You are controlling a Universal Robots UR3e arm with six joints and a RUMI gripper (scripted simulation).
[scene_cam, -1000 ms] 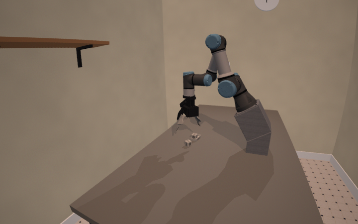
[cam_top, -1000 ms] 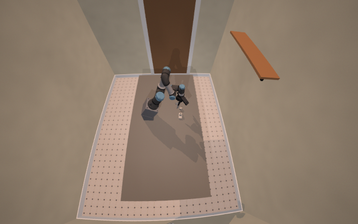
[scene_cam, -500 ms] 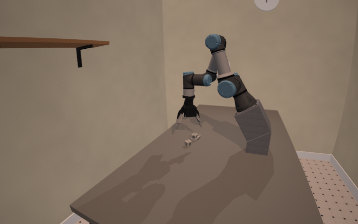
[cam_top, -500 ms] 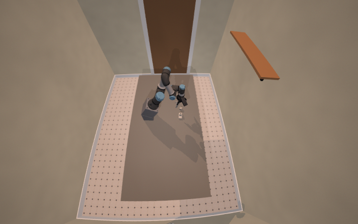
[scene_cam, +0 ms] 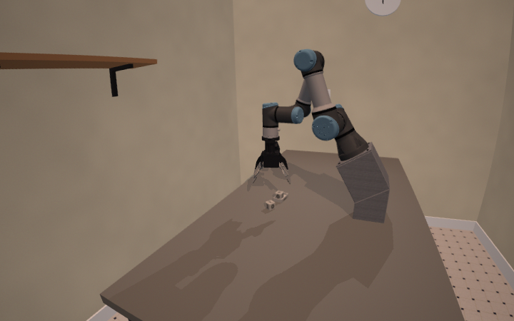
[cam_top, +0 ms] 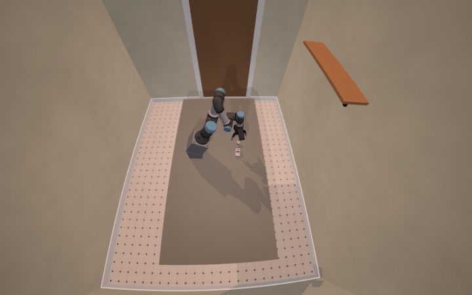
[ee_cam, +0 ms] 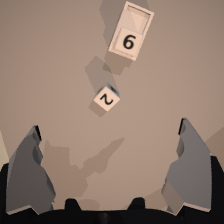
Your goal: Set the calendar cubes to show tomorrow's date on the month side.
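Rn end effector (cam_top: 238, 137) (scene_cam: 271, 181) (ee_cam: 108, 123) wide open above tbl (cam_top: 219, 208) (scene_cam: 303, 235) (ee_cam: 150, 165); one cube (cam_top: 237, 149) (scene_cam: 279, 194) (ee_cam: 129, 42) in tray (cam_top: 237, 155) (scene_cam: 285, 196) (ee_cam: 144, 13); other (cam_top: 238, 142) (scene_cam: 270, 205) (ee_cam: 106, 98) outside.

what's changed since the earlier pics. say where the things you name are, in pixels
The claw (cam_top: 238, 136) (scene_cam: 271, 182) (ee_cam: 108, 123) has turned about its upright axis, clockwise in the top view. Nothing was taken hold of or let go. The loose cube (cam_top: 238, 142) (scene_cam: 270, 205) (ee_cam: 106, 98), the tray (cam_top: 237, 155) (scene_cam: 283, 198) (ee_cam: 134, 24) and its cube (cam_top: 237, 150) (scene_cam: 278, 195) (ee_cam: 129, 42) stayed put.
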